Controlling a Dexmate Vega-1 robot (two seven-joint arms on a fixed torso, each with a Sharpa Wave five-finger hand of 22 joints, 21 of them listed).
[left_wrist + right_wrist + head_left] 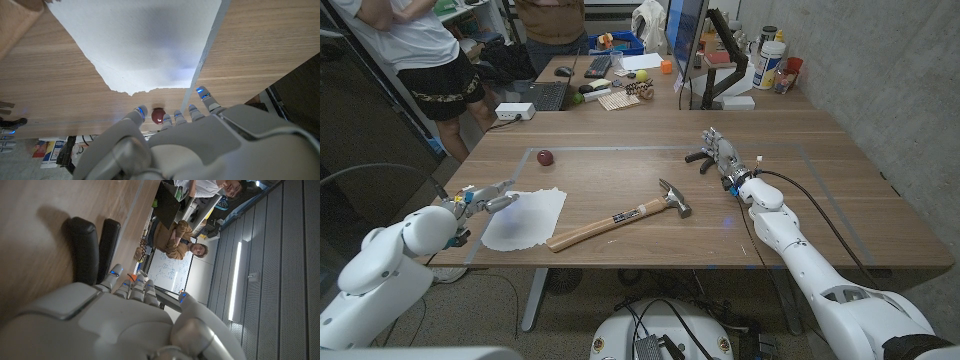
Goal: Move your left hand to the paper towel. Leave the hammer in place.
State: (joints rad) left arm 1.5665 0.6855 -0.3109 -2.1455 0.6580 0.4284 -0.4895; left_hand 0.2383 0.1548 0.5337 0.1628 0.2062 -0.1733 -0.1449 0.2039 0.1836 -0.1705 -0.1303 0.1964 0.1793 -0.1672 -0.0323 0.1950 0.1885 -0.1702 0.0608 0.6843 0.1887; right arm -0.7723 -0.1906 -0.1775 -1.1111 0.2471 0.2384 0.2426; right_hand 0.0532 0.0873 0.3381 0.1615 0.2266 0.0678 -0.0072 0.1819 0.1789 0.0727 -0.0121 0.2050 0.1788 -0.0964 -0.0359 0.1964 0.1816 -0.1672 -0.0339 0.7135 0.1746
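— Where's the towel (525,219)?

— Near the table's (650,175) near-left edge, lying flat, its edges a bit ragged. The hammer (620,221) is just right of it, handle end beside the towel's near right corner, head pointing far-right toward the table's middle.

— And the left hand (480,198)?

— At the towel's left edge, fingers stretched toward it and spread, holding nothing. In the left wrist view the fingertips (140,111) are just short of the towel's (145,45) torn edge, with bare wood between; I can't tell whether they touch the table.

— The right hand (722,160)?

— Far right of the hammer, well apart from it, over the table. Fingers fully extended, nothing in them. Just left of it lie dark finger-like pieces (698,157) on the wood, which the right wrist view shows as two black pads (92,242) ahead of the fingers.

— Anything else?

— A small dark red ball (545,157) sits far of the towel. Past the table's far edge, a desk with clutter and a person (420,50) standing at far left.
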